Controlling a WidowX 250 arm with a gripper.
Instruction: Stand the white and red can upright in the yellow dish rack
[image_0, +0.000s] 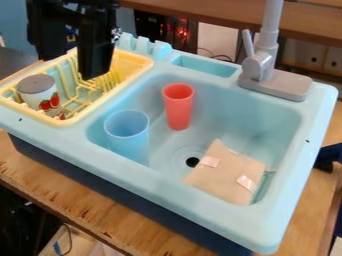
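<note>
Overall, the light-blue toy sink (220, 214) takes up most of the frame, its basin spreading from the centre to the lower right around a dark drain (192, 162). Set into its upper-left end is the yellow dish rack (143, 62), which holds a white canister with red strawberry pictures and a grey top. The grey faucet (266, 65) stands on the sink's rim at the upper right. Inside the basin, a flat tan piece (227, 172) with two pale patches lies right of the drain, toward the lower right of the frame. Left of the drain stands the translucent blue cup (127, 135), and the smaller red cup (178, 107) is upright near the basin's far side, just above the frame's centre.

As for the claw (72, 68), it hangs over the rack in the upper left, its two black fingers apart with nothing gripped. The strawberry canister (39, 94) sits in the rack's left part, below and to the left of the claw in the frame, apart from it.
</note>
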